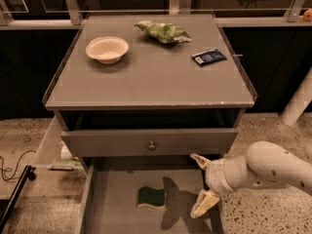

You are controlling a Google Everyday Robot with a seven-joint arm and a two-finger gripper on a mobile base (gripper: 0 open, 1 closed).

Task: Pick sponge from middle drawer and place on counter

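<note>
Gripper [201,182] hangs wide open and empty at the right of the drawer [117,206], and we see the sponge [151,197] on its bottom, a bowl [107,48] on the grey counter [156,79], speckled flooring [24,135] all around.

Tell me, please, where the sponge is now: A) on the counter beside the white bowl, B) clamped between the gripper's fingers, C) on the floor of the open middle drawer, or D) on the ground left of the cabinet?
C: the sponge lies flat in the middle drawer, with the open gripper to its right, apart from it.
</note>
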